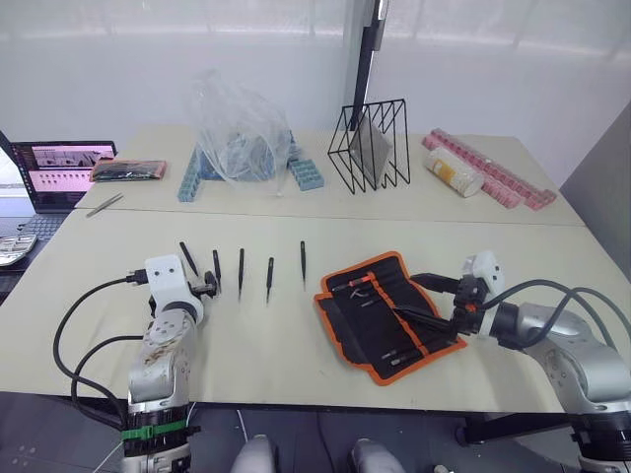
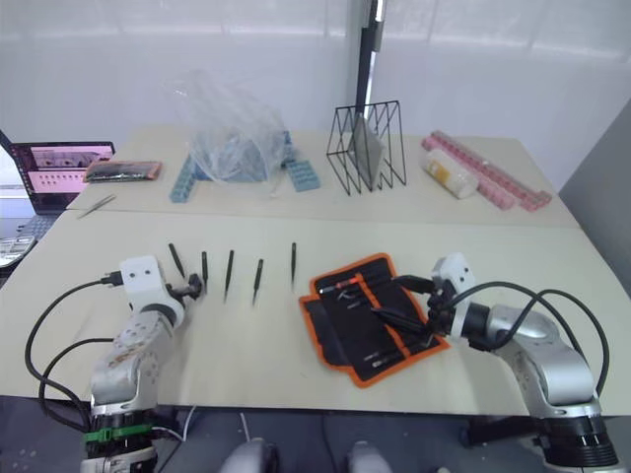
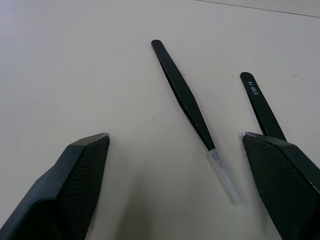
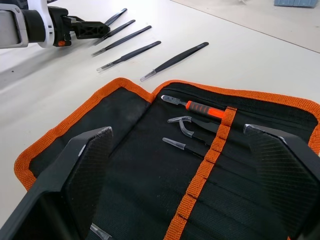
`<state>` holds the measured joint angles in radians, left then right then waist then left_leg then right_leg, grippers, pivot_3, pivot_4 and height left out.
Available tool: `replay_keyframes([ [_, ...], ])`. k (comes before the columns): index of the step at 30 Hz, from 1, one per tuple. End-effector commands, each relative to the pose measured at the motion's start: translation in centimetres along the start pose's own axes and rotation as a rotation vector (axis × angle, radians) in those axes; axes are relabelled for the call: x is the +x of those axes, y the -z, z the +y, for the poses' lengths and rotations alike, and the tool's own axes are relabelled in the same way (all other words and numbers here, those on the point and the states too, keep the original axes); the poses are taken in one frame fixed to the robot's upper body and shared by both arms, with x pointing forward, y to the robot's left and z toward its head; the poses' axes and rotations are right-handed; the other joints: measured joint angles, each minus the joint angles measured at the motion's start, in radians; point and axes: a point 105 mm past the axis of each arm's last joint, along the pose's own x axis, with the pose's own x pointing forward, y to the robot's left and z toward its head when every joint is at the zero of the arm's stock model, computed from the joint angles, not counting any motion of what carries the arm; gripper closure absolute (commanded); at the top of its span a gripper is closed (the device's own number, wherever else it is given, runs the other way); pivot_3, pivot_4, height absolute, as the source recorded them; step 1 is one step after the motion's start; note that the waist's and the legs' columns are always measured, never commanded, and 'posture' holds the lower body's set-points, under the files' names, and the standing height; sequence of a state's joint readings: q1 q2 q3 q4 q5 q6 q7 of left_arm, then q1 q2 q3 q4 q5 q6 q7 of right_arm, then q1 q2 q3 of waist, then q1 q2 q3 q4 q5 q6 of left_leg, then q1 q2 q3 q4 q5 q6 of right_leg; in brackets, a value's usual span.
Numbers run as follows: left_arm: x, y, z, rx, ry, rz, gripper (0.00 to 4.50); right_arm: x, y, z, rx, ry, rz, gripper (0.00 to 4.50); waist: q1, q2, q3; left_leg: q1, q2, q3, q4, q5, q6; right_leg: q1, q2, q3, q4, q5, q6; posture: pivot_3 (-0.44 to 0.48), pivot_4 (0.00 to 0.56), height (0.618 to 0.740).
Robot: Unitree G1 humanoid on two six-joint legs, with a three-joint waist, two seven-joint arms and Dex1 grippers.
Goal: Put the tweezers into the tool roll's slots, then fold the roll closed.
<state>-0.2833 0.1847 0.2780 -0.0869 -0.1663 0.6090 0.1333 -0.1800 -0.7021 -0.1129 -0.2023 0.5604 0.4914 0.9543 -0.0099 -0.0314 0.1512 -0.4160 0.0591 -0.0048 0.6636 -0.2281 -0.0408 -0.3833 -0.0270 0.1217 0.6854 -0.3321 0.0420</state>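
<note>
Five black tweezers lie in a row on the desk, just ahead of the left end effector, whose fingers are spread wide and empty, one tweezer lying between them and another beside one fingertip. The tool roll lies unfolded beneath the right end effector, also wide open and holding nothing. Its slots already carry a few tools, seemingly an orange-handled one among them.
</note>
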Motion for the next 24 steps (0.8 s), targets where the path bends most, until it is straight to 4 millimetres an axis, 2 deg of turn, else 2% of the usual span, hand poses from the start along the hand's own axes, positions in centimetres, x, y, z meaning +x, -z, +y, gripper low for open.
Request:
replay_keyframes([
  [1, 0.7, 0.8, -0.7, -0.006, 0.027, 0.028, 0.0, -0.5, -1.2, 0.0, -0.042, 0.02, -0.033, 0.04, 0.004, 0.0, 0.0, 0.0, 0.0, 0.0, 0.0, 0.0, 0.0, 0.0, 0.0, 0.0, 0.0, 0.0, 0.0, 0.0, 0.15, 0.705],
  [6, 1.1, 1.1, -0.9, -0.014, 0.037, 0.032, 0.0, -0.7, -1.0, 0.1, -0.039, 0.026, -0.031, 0.04, 0.012, 0.001, 0.0, 0.001, -0.001, -0.001, 0.0, 0.001, 0.0, 0.001, 0.0, 0.0, 0.001, 0.0, 0.0, 0.0, 0.15, 0.705],
  [9, 1.3, 1.2, -0.9, -0.009, 0.043, 0.033, 0.74, -0.8, -0.9, 0.2, -0.036, 0.029, -0.03, 0.0, 0.014, 0.002, -0.001, 0.002, -0.001, -0.001, 0.0, 0.001, 0.0, 0.002, 0.0, 0.0, 0.001, 0.0, 0.0, 0.0, 0.15, 0.705],
  [10, 1.5, 1.2, -0.9, -0.009, 0.044, 0.035, 1.19, -0.9, -0.8, 0.2, -0.035, 0.03, -0.029, 0.0, 0.015, 0.002, -0.001, 0.002, -0.001, -0.001, 0.0, 0.001, 0.0, 0.002, 0.0, 0.0, 0.001, 0.0, 0.0, 0.0, 0.15, 0.705],
  [20, 2.1, 1.4, -1.4, -0.003, 0.077, 0.028, 4.42, -1.2, -0.7, 0.2, -0.032, 0.039, -0.025, 0.0, 0.029, 0.003, -0.002, 0.008, -0.008, -0.009, 0.0, 0.002, 0.0, 0.014, -0.004, -0.002, -0.002, 0.0, 0.002, 0.0, 0.15, 0.705],
  [24, 2.2, 1.3, -1.5, -0.002, 0.089, 0.02, 4.47, -1.3, -0.6, 0.1, -0.031, 0.045, -0.025, 0.0, 0.031, 0.003, -0.002, 0.007, -0.009, -0.011, 0.0, 0.002, 0.0, 0.016, -0.004, -0.003, -0.003, 0.0, 0.003, 0.0, 0.15, 0.705],
])
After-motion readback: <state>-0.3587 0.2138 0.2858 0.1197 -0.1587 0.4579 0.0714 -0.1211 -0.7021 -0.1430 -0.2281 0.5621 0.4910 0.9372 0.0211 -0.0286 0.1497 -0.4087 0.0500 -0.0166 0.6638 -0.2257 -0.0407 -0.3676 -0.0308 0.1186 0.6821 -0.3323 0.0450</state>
